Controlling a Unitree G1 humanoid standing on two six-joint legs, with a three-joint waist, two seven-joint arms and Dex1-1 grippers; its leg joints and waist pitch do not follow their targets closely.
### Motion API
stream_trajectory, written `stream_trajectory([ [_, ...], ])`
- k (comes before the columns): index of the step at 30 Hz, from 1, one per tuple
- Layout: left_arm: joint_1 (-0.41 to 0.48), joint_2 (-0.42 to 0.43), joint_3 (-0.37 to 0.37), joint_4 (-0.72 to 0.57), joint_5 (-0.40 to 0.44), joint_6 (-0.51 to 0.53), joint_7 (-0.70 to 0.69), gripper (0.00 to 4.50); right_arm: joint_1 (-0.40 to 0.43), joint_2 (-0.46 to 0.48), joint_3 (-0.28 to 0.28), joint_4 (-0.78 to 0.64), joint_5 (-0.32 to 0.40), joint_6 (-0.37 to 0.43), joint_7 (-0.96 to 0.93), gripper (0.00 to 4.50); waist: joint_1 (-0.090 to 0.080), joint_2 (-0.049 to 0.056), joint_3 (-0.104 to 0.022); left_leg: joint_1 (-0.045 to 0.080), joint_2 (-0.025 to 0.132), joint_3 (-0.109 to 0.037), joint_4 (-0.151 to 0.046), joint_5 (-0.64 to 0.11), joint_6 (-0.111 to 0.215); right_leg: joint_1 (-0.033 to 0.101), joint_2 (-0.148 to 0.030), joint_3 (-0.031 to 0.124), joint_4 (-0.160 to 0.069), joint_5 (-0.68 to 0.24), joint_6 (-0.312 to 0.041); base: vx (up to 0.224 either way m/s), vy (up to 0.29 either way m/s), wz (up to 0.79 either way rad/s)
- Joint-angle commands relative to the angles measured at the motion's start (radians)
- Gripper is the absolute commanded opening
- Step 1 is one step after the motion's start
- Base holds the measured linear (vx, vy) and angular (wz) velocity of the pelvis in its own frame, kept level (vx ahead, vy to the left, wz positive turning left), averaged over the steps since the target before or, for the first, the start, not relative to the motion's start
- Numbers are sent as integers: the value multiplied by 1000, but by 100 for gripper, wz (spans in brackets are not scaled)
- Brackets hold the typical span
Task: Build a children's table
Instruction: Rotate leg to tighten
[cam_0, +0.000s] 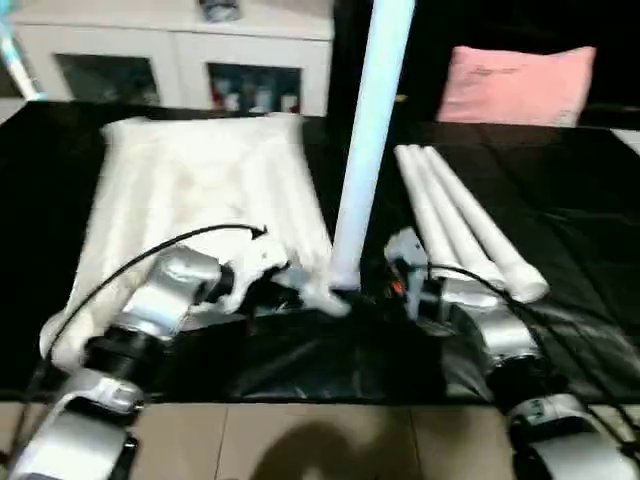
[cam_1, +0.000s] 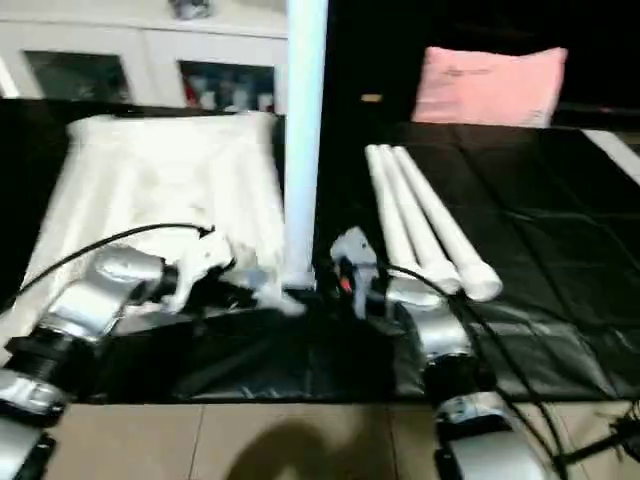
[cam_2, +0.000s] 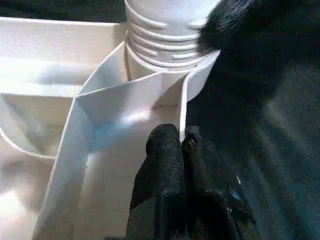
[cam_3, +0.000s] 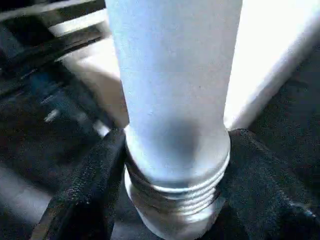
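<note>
The children's table top (cam_0: 190, 190) lies upside down on a black sheet, ribs facing up. One white leg (cam_0: 370, 130) stands upright in the near right corner socket (cam_2: 200, 80), its threaded end (cam_2: 165, 35) at the socket's mouth. My right gripper (cam_3: 175, 170) is shut on that leg just above the threads, one black finger (cam_3: 95, 180) on each side. My left gripper (cam_2: 172, 145) is shut on the thin rim wall (cam_2: 182, 110) of the table top beside the socket. Three more legs (cam_0: 460, 220) lie side by side to the right.
The black sheet (cam_0: 580, 200) covers the work area; tiled floor (cam_0: 300, 440) shows at its near edge. A pink pillow (cam_0: 515, 85) rests at the back right and a white cabinet (cam_0: 180, 60) with glass doors stands at the back left.
</note>
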Motion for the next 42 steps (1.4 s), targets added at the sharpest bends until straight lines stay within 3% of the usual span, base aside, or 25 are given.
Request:
stream_trajectory([
  [1,-25,-84,29,-49,-34,63,116,0,-23,116,21,67,7,77,-127,273,7,3,-47,-21,-6,12,-71,-190,10,51,-70,46,-104,-418,-139,0,0,0],
  [3,-37,-120,39,-42,-21,83,180,0,-51,157,2,100,7,82,-213,273,0,5,-47,-26,-9,9,-71,-189,20,52,-70,43,-108,-444,-121,0,0,0],
  [6,-67,-185,42,-10,4,98,287,0,-116,217,-11,169,-14,78,-344,273,-10,2,-46,-24,-7,7,-73,-201,17,45,-68,41,-107,-434,-129,0,0,0],
  [9,-70,-167,7,-3,45,98,292,0,-122,219,-19,155,-9,66,-325,273,-7,5,-51,-26,-3,9,-72,-176,34,49,-68,46,-99,-326,-151,0,0,0],
  [10,-70,-165,7,-1,45,97,291,0,-121,217,-21,152,-7,66,-323,329,-6,5,-52,-27,-3,9,-72,-168,36,50,-68,46,-96,-296,-160,0,0,0],
  [11,-68,-158,8,1,48,97,292,0,-120,212,-33,146,-4,66,-321,343,-4,5,-54,-27,-3,11,-71,-150,40,52,-67,47,-90,-242,-178,0,0,0],
  [13,-62,-145,8,1,52,98,289,0,-117,201,-44,139,-10,54,-329,349,-3,3,-56,-31,-4,11,-70,-116,49,59,-67,47,-82,-175,-194,0,0,0],
  [15,-51,-118,3,5,58,76,271,0,-95,171,-52,108,-10,31,-315,387,-1,3,-58,-29,-4,13,-69,-93,54,59,-67,48,-79,-132,-209,26,0,0],
  [20,-32,-68,-5,29,69,34,232,0,-30,99,-39,11,6,2,-210,422,7,3,-58,-27,-1,15,-70,-73,71,65,-67,47,-76,-76,-220,0,0,0],
  [26,-27,23,-36,79,69,-116,113,0,40,-34,-13,-119,15,-10,-11,442,4,3,-57,-29,-1,15,-69,-83,79,67,-69,48,-79,-89,-219,0,0,0],
  [34,-27,115,-96,100,50,-309,-116,0,31,-178,8,-189,72,36,258,442,10,-2,-59,-27,0,16,-67,-70,90,67,-68,47,-74,-71,-234,0,0,0],
  [37,-32,132,-113,113,53,-342,-165,0,30,-211,30,-209,77,47,329,442,16,-2,-59,-26,4,18,-64,-45,105,65,-67,47,-67,-11,-248,0,0,0],
  [42,-27,161,-163,85,48,-397,-288,0,-12,-232,99,-145,3,-49,400,442,32,-3,-59,-21,7,23,-64,-61,83,60,-71,47,-67,-46,-253,0,0,0],
])
